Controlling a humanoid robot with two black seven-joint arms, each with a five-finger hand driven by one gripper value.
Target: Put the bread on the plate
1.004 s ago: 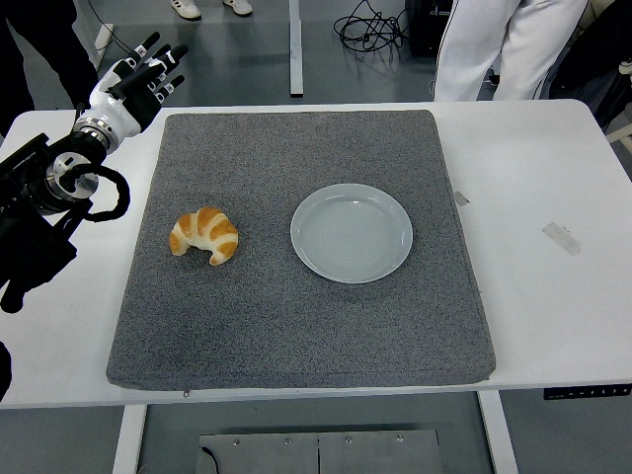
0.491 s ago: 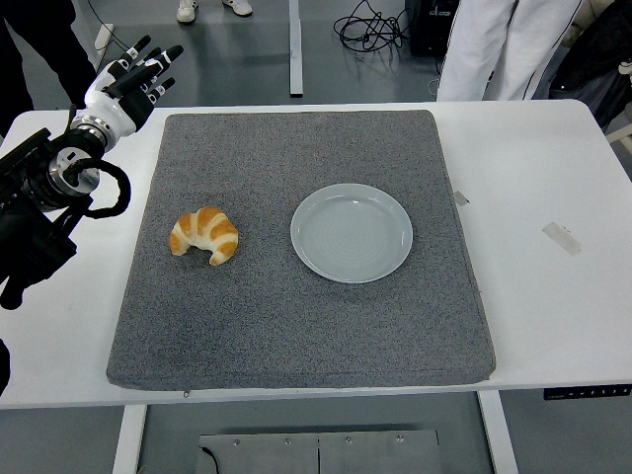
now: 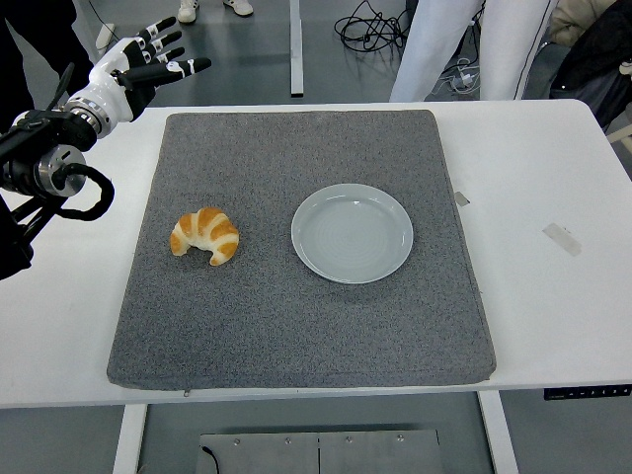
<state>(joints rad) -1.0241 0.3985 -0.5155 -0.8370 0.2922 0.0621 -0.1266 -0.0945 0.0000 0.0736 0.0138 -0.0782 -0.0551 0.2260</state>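
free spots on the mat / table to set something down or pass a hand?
Mat: bare along the near strip below the croissant and plate, across the far half above them, and in the gap between the two. Table right of the mat is bare except two small tape bits. Nothing crowded; left hand hovers open off the far-left corner.

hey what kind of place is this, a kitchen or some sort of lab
Most likely a robotics lab or test room, not a kitchen: a white table with a grey mat, loose cables on the floor, and people standing behind a staged croissant and plate.
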